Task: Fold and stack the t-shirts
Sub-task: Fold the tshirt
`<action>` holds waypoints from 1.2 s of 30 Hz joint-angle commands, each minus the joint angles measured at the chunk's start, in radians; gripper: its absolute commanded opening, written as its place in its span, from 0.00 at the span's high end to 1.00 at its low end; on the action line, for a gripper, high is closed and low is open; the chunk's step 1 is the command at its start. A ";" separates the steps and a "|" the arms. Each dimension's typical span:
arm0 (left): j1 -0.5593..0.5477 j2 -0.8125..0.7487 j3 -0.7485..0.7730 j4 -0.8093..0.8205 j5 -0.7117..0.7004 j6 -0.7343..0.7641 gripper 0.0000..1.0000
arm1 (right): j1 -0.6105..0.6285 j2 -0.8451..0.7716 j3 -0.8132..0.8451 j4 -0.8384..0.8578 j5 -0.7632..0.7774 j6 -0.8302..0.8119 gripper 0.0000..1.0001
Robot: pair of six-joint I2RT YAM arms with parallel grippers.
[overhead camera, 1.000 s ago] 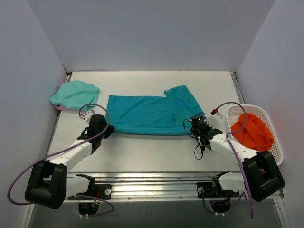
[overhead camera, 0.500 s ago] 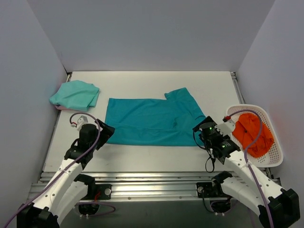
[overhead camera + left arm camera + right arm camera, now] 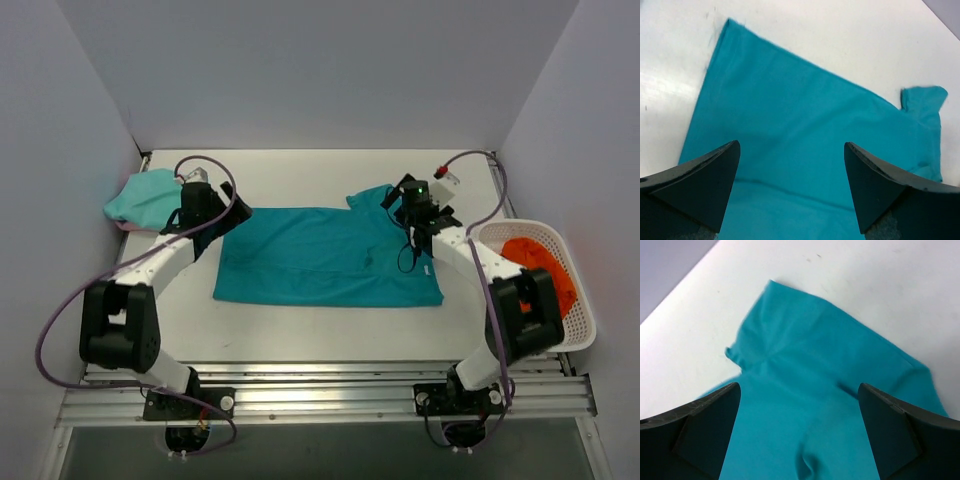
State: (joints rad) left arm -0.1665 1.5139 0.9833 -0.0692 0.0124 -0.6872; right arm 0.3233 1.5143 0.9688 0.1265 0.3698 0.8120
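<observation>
After both arms were swung from near hem to far edge, the teal t-shirt was left flat mid-table; left gripper and right gripper were held wide open, empty; another fold was judged due.

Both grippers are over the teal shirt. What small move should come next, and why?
Probably lower both and close on its far edge: the left gripper and right gripper hang open above the teal shirt, which lies flat and ungripped.

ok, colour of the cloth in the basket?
Orange. The cloth in the white basket shows best in top external view.
</observation>
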 commanded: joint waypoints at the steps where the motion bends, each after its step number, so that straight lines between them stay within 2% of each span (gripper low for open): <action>1: 0.062 0.136 0.084 0.135 0.087 0.066 0.06 | -0.033 0.162 0.175 0.119 -0.061 -0.097 0.00; 5: 0.107 0.294 0.179 0.170 0.169 0.063 0.06 | -0.036 0.392 0.367 0.131 -0.026 -0.184 0.00; 14: 0.159 0.387 0.215 0.249 0.238 0.041 0.06 | -0.118 0.693 0.623 0.183 -0.046 -0.254 0.00; 24: 0.162 0.371 0.198 0.273 0.247 0.035 0.06 | -0.158 0.828 0.771 0.185 -0.022 -0.277 0.00; 36: 0.162 0.433 0.226 0.281 0.233 0.026 0.06 | -0.084 0.866 0.801 0.156 0.001 -0.254 0.02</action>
State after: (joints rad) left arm -0.0101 1.9297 1.1652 0.1612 0.2428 -0.6537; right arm 0.2184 2.3829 1.7451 0.2836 0.3370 0.5518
